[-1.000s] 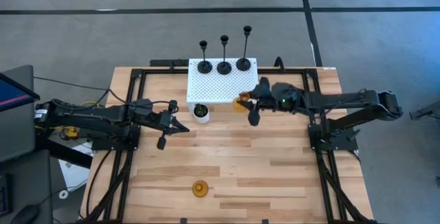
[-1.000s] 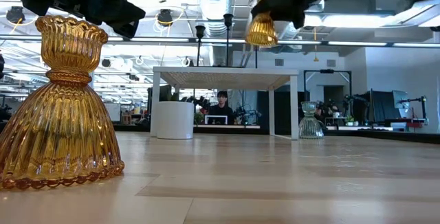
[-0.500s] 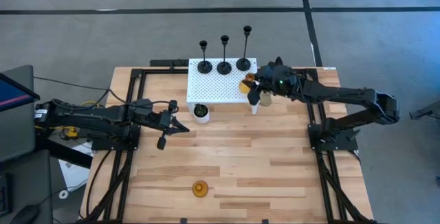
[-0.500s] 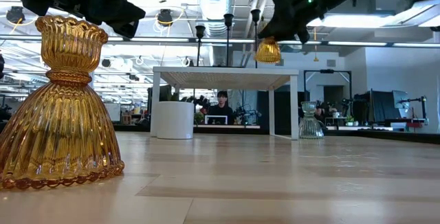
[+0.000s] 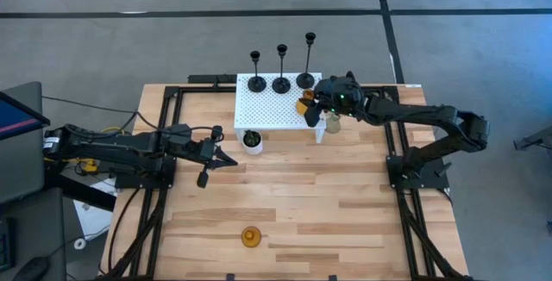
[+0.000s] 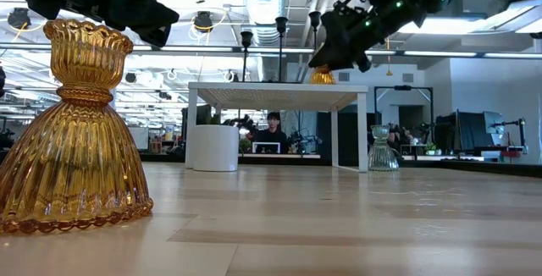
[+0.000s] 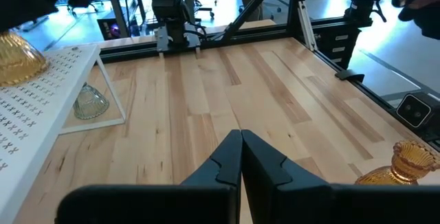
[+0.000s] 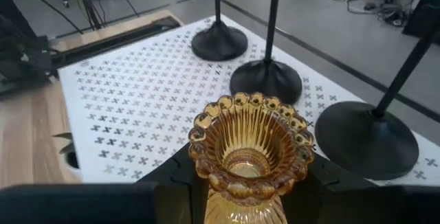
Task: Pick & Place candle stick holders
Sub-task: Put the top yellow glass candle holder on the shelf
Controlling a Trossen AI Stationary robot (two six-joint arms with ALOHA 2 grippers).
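Since a second ago I've carried the right gripper [image 5: 312, 107] from over the bare wood onto the white perforated stand [image 5: 267, 109], where it is clamped on an amber glass holder [image 8: 249, 148] just above the stand's right corner, near the three black stemmed holders [image 5: 281, 81]. My left gripper [image 7: 240, 157] waits pressed together over the table's left side. A second amber holder [image 5: 250, 237] sits at the front edge, the clear glass holder [image 6: 383, 149] beside the stand.
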